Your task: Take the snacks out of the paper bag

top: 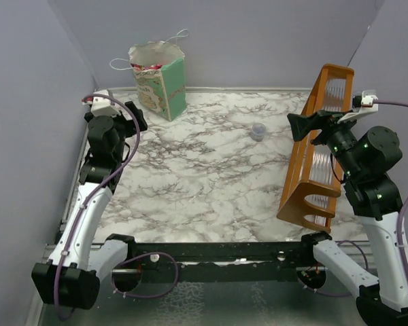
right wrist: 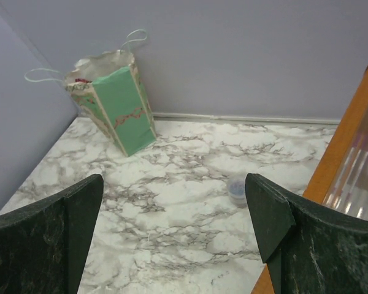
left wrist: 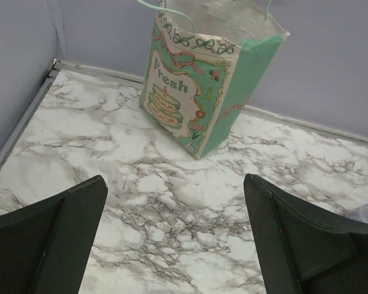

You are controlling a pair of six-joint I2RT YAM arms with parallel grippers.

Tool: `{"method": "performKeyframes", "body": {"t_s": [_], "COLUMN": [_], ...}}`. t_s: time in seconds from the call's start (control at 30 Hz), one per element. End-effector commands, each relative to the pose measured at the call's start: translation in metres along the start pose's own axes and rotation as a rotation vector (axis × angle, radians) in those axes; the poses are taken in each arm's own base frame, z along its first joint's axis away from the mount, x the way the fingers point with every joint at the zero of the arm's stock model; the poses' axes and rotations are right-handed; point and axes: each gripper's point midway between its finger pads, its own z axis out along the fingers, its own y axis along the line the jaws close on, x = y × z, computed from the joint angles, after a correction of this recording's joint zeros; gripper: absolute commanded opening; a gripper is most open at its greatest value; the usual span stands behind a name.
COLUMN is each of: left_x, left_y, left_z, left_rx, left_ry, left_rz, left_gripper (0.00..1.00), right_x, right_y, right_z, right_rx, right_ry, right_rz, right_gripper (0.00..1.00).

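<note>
Paper bag upright, snacks just showing inside its mouth. Left gripper near the bag, right gripper well apart from it; both released, empty. You pin the bag's rim first, then reach in from above.

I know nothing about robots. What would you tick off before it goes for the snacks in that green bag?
1. Paper bag stands upright with its mouth open: ok.
2. Snacks inside: something red shows at the mouth; how many there are, cannot tell.
3. Left hand open and empty: ok.
4. Right hand open and empty: ok.
5. Table bare between the left hand and the bag: ok.
6. Small cup and orange rack stand apart from the bag: ok.
</note>
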Motion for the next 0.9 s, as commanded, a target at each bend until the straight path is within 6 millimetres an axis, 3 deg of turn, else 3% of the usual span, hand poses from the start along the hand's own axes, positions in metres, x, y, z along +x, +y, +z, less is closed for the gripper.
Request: {"method": "performKeyframes", "body": {"t_s": [0.0, 0.27, 0.53, 0.63, 0.7, 0.73, 0.87], "left_x": [-0.01, -0.021, -0.043, -0.052, -0.039, -0.044, -0.053], "left_y": [-0.009, -0.006, -0.01, -0.012, -0.002, 0.0, 0.007], "left_z": [0.022, 0.07, 0.143, 0.17, 0.195, 0.204, 0.224], "left_rx": [0.098, 0.249, 0.347, 0.39, 0.337, 0.325, 0.291], "left_ry": [-0.007, -0.013, -0.002, -0.015, 0.011, 0.002, -0.032], "left_rz": [-0.041, -0.4, -0.771, -0.841, -0.898, -0.917, -0.933], "left_gripper": [0.97, 0.99, 0.95, 0.96, 0.99, 0.99, 0.9], "right_x": [0.003, 0.004, -0.002, -0.004, -0.006, -0.008, -0.007], "right_y": [0.021, 0.03, 0.03, 0.03, 0.03, 0.03, 0.028], "right_z": [0.001, -0.005, -0.018, -0.024, -0.028, -0.03, -0.033], "right_rx": [-0.13, -0.184, -0.183, -0.186, -0.184, -0.183, -0.172], "right_ry": [0.002, 0.001, -0.05, -0.066, -0.083, -0.093, -0.107], "right_rz": [0.027, 0.03, 0.017, 0.014, 0.012, 0.009, 0.002], "right_gripper": [0.99, 0.99, 0.99, 0.99, 0.99, 0.99, 0.99]}}
